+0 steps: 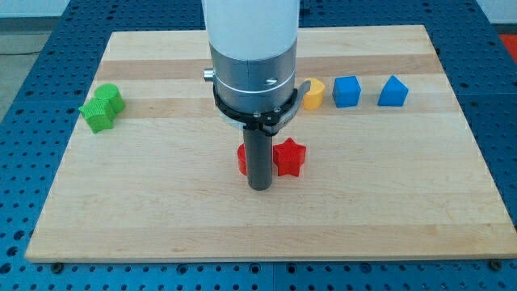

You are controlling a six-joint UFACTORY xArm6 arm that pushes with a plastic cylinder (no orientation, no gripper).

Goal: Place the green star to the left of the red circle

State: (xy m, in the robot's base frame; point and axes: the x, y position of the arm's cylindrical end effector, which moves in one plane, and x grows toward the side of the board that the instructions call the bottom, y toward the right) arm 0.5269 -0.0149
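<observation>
The green star point(102, 107) lies at the left side of the frame, in the upper half, close to the left edge of the bench point(161, 218). It is well apart from my tip point(259, 187), which stands a little below the middle of the frame. There is no pincer on this arm, only the straight rod, so nothing can be apart or together, and nothing is clamped.

My tip rests on the wood, between two red pieces. At its left side a red block point(241, 159) shows only as a narrow part, because the rod hides most of it. It could be the red circle, but I cannot tell its shape for sure. At its right side is a red star point(290, 157), just beside the rod. I cannot tell if they touch.

In the upper right part of the frame three blocks stand in a row: a yellow block point(313, 94) with a curved shape, partly behind the arm, then a blue cube point(346, 91), then a blue block point(393, 92) with a pointed top.

The bench is a light wooden board with pale and darker stripes of grain. The blocks look like matt plastic with plain colours, and the green star has a ribbed surface. The rod is dark and smooth, under a grey metal ring and a white round body point(250, 24).
</observation>
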